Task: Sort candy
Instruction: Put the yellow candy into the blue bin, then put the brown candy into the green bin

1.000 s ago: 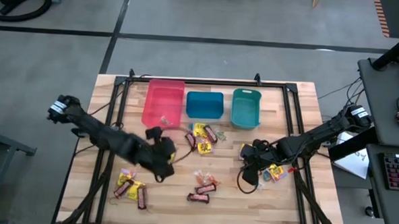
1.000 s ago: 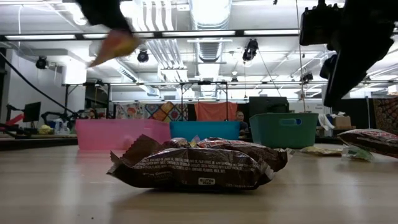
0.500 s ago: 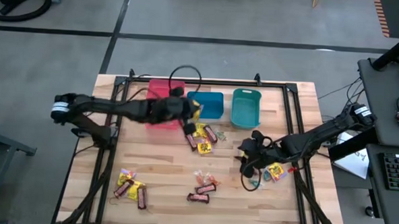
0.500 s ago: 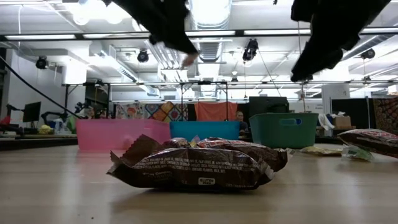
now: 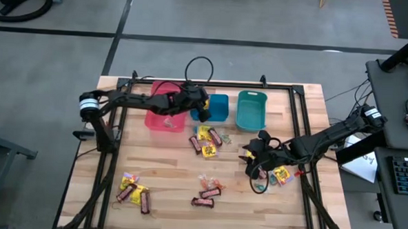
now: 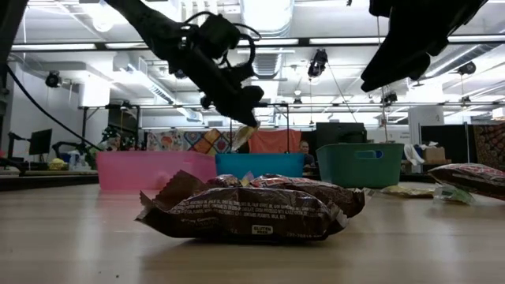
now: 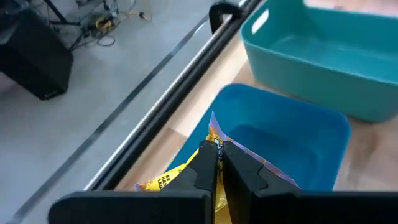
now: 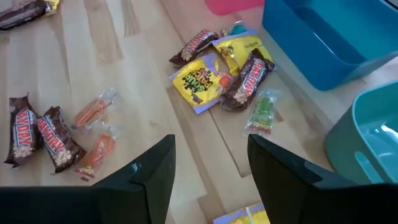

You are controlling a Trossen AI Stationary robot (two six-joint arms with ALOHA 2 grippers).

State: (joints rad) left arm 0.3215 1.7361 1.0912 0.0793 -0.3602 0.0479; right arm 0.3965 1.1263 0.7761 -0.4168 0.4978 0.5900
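We see three bins in a row along the table's (image 5: 296, 208) far edge. Taking the middle bin (image 5: 214, 108) as landmark: one bin (image 5: 164, 106) sits just left, another (image 5: 252, 110) just right. A candy cluster (image 5: 206, 140) lies just before it; more candy (image 5: 133, 191) lies well before, leftward, and some (image 5: 207, 190) straight before it.

wooden table (image 5: 308, 98), three bins (image 5: 251, 110) (candy (image 5: 206, 141) scattered)
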